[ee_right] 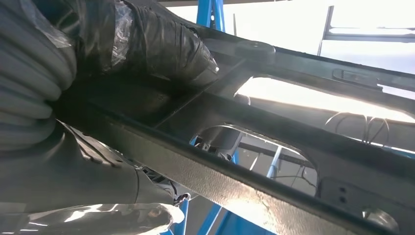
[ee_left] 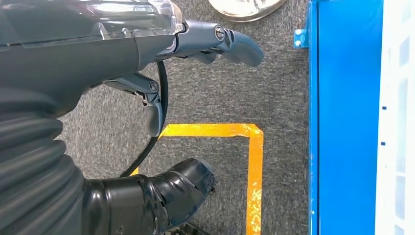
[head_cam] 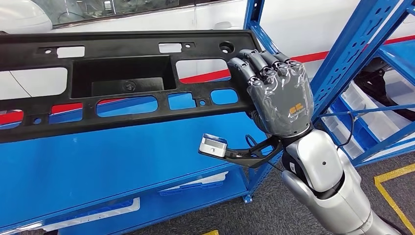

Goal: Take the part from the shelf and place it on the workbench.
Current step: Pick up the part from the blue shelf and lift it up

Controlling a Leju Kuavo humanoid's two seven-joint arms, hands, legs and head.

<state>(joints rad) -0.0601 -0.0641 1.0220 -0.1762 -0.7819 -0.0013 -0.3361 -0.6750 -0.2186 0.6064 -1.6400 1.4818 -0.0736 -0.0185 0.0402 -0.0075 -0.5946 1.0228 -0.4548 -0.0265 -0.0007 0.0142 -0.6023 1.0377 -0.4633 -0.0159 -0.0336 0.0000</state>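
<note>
While the right hand [head_cam: 274, 85] carries the long black part [head_cam: 122, 83] by one end alone, the chief risk, as I judge it, is that the far end sags or swings. Nearly the whole panel stretches away from the hand toward the robot's left, so its weight levers against a single grip, and a quick turn could twist it loose. A second risk is snagging: the blue shelf upright [head_cam: 352, 54] stands just beside the back of the hand on its outer side, and the blue shelf board [head_cam: 122, 161] lies close below the part, so either could catch an edge as the part comes away from the shelf.

The right hand is closed on the part. Its fingers [head_cam: 254, 61] curl over the upper rim at the near end, beside a round hole, and the right wrist view shows the thumb [ee_right: 166, 46] pressed against the panel's ribbed underside [ee_right: 274, 142]. The part is off the shelf board, held tilted in front of the rack.

The left hand [ee_left: 161, 58] hangs over grey carpet [ee_left: 274, 88] near a yellow floor line [ee_left: 254, 166], fingers apart and holding nothing.
</note>
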